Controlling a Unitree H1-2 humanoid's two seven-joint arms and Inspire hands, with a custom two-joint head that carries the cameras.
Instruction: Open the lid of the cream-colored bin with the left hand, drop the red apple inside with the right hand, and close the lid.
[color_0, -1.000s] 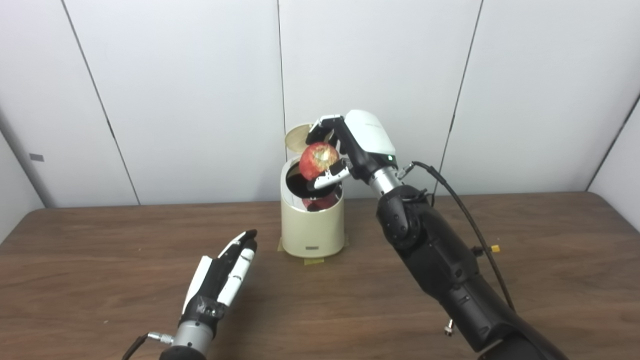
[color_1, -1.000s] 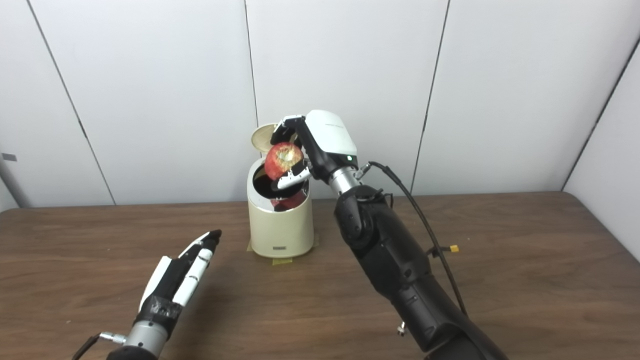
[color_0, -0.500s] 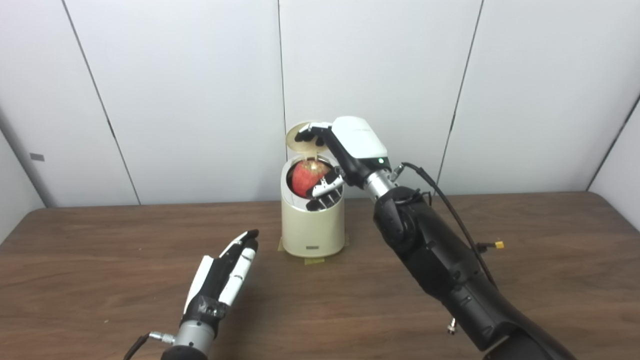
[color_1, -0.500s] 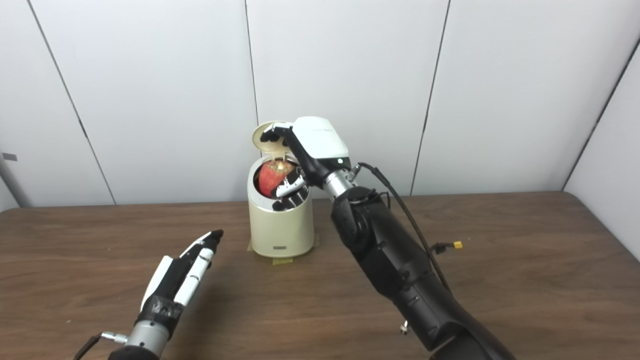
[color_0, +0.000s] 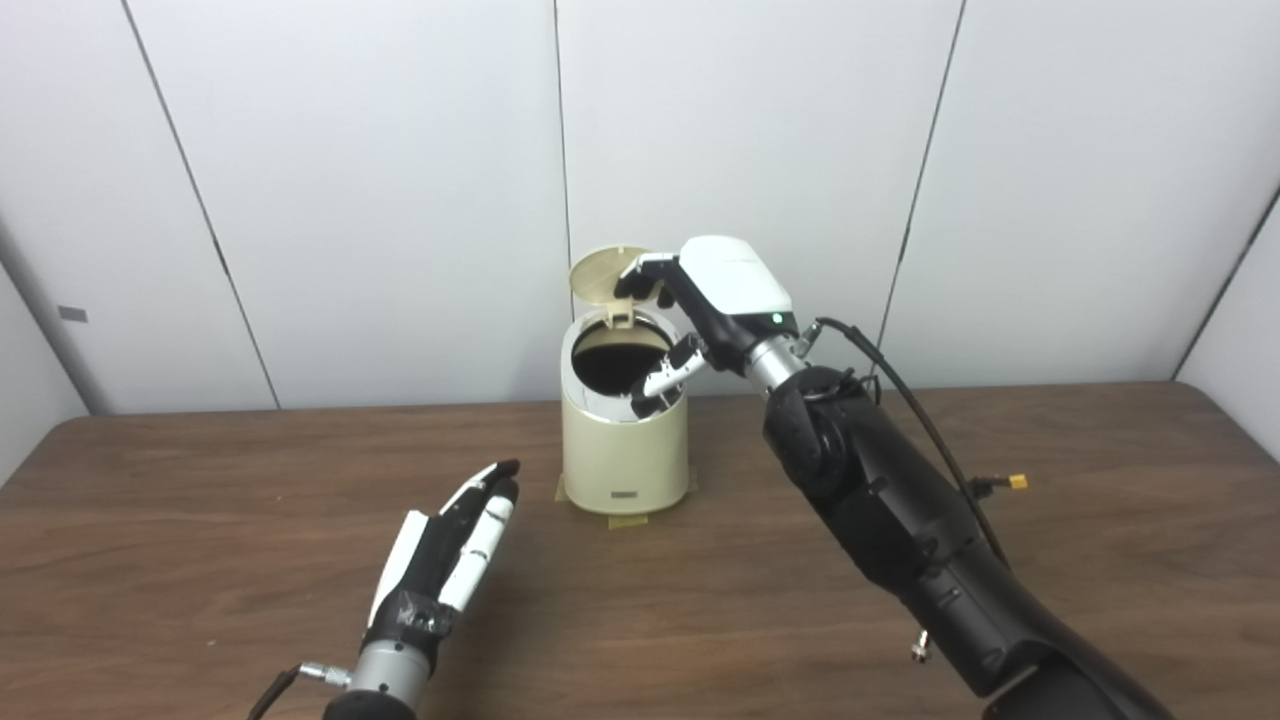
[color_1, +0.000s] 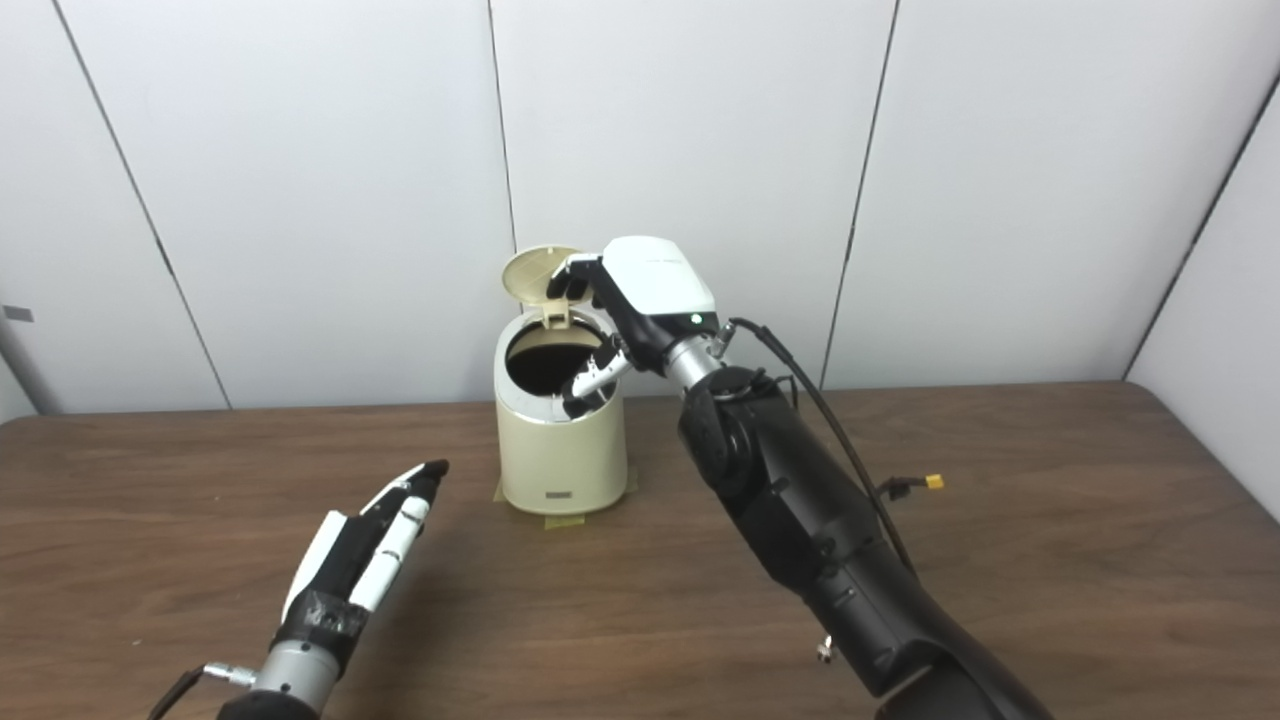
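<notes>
Having just let the red apple fall into the cream-colored cylindrical bin (color_0: 625, 440), the right robot hand (color_0: 690, 320) hovers empty with fingers spread, leaving only its raised round lid (color_0: 600, 275) to close.

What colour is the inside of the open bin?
The bin looks dark, almost black, inside; its outer wall is cream. Left eye view shows it best.

Glossy cream bin (color_0: 625, 450) stands on matt wood-grain table (color_0: 200, 500).

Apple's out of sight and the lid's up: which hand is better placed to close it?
Right. The right hand hovers open beside the raised round lid of the cream-colored bin; the left hand lies open, low over the table.
</notes>
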